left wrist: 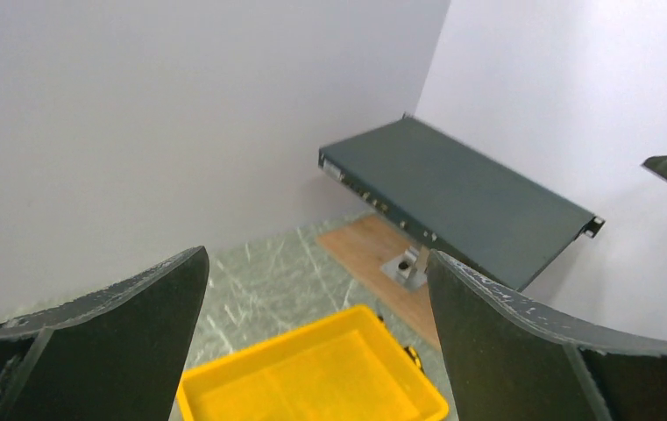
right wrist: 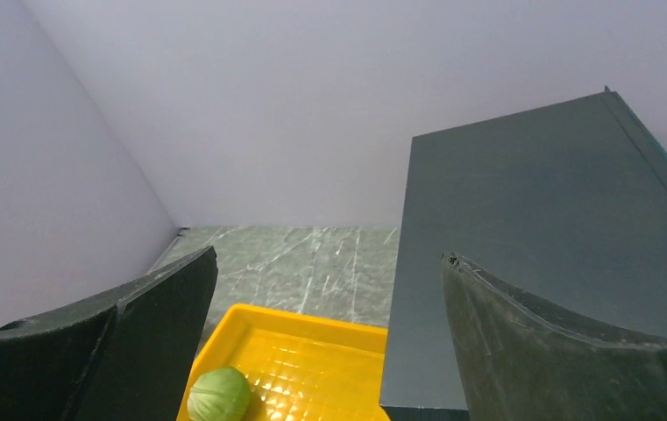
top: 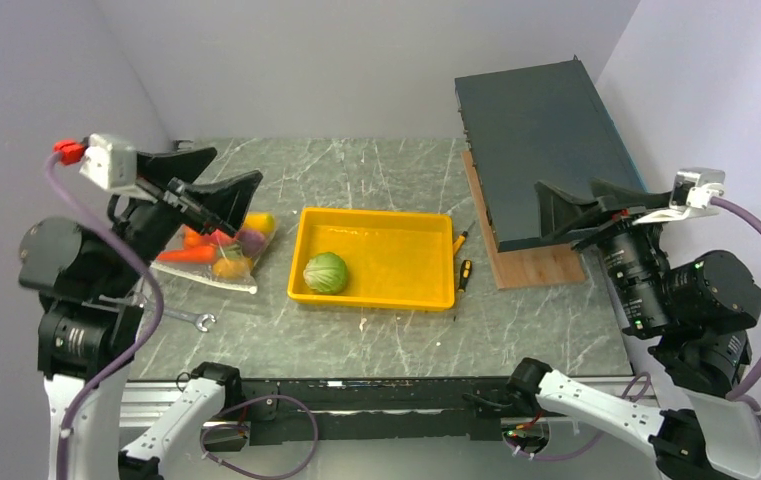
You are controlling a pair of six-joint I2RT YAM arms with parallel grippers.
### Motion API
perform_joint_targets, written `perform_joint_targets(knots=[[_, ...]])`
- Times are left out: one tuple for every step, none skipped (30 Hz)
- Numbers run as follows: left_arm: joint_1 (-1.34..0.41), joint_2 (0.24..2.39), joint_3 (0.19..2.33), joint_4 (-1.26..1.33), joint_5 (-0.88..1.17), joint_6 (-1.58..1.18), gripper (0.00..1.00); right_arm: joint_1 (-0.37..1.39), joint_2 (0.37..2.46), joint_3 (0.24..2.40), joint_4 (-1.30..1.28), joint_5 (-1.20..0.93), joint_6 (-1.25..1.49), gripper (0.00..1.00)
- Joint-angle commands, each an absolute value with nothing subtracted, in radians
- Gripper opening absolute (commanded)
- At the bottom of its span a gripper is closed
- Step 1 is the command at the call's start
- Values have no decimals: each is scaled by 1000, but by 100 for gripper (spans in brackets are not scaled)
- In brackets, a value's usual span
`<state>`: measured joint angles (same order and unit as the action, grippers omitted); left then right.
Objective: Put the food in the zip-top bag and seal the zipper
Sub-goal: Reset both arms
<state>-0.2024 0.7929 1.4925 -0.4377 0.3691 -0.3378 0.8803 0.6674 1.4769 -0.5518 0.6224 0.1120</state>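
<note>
Partly hidden behind left end effector (top: 236,164): zip-top bag (top: 238,283); zipper indiscernible.

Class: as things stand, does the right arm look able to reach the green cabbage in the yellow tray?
Probably yes: the cabbage lies alone in the open tray, uncovered, and the right gripper hangs open.
</note>
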Motion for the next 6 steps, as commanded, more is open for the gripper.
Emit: perform_joint_targets(knots=[[-206,748,1480,-266,393,-336,100,880,640,1469,-567,690,97,100],[-206,753,1493,-285,381,-327,100,880,637,1465,-562,679,96,100],[-207,758,1516,-306,364,-321,100,880,637,1459,-549,656,73,100],[-207,768,1542,-325,356,-317,100,879,645,1472,-560,645,68,100],[-206,775,1567,-335,357,-311,100,879,655,1486,-568,637,66,100],[-206,780,1585,-335,362,-303,100,880,660,1492,-554,631,52,100]])
